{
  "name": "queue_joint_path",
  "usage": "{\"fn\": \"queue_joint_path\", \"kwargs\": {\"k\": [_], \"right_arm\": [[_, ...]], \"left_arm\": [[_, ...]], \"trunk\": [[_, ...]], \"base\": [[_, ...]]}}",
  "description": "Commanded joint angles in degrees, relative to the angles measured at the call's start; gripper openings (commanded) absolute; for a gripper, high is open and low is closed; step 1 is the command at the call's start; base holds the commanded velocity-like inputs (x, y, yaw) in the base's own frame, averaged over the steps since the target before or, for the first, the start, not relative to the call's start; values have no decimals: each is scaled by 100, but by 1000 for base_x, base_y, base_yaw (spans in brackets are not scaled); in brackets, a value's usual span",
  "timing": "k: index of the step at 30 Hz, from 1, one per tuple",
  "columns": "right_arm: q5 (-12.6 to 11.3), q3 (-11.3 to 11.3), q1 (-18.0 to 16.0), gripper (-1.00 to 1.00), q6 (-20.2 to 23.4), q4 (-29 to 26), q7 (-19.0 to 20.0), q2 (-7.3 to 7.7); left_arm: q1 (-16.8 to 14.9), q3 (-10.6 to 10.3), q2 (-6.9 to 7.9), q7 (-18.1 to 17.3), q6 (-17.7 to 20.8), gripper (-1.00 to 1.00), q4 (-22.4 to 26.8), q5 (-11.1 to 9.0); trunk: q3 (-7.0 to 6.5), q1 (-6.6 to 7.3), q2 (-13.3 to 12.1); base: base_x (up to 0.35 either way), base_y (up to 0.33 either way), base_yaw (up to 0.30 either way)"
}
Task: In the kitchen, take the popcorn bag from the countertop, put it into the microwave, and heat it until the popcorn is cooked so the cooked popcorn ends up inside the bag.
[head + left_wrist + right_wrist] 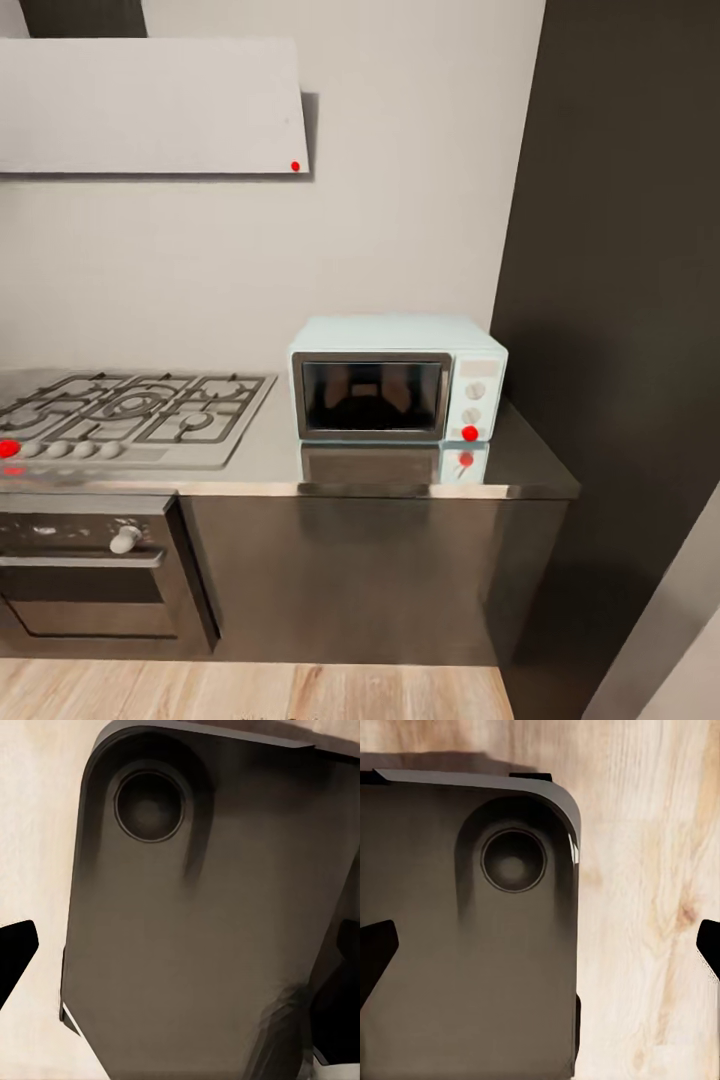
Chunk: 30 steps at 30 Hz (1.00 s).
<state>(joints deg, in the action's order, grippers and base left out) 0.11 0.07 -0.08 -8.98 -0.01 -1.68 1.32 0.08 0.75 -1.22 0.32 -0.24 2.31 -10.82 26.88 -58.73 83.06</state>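
Observation:
The pale-blue microwave (397,379) stands on the grey countertop (280,455), at its right end beside a tall dark cabinet. Its dark glass door is closed, and a red dot (469,433) glows under the two knobs. The popcorn bag and the popcorn are out of view. My left gripper (180,967) is open, its black fingertips (16,952) far apart, hanging over my own dark base. Just as wide open is my right gripper (540,960), whose fingertips (375,956) sit at the picture's edges above the base and the wooden floor.
A gas hob (130,410) lies left of the microwave, with a steel oven (90,580) below and a white hood (150,105) above. The tall dark cabinet (620,300) walls off the right. Pale wooden floor (250,690) runs before the dark lower cabinets (370,575).

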Motion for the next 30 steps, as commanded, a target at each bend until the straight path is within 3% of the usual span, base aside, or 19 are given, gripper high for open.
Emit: {"fn": "queue_joint_path", "kwargs": {"k": [1, 12, 21, 30], "right_arm": [[0, 2, -1, 100, -16, 1, -11, 0], [7, 10, -1, 100, -39, 1, -12, -7], [-2, 2, -1, 100, -33, 1, -8, -9], [11, 14, -1, 100, -21, 1, -8, 0]], "left_arm": [[1, 5, -1, 3, -3, 100, 7, -35], [0, 5, -10, 1, -11, 100, 11, -35], [0, 5, -9, 3, -11, 100, 9, -35], [1, 5, -8, 2, -11, 100, 9, -35]], "trunk": [[5, 0, 2], [5, 0, 2], [5, 0, 2], [5, 0, 2]], "base": [[0, 0, 271], [0, 0, 73], [0, 0, -183], [0, 0, -13]]}}
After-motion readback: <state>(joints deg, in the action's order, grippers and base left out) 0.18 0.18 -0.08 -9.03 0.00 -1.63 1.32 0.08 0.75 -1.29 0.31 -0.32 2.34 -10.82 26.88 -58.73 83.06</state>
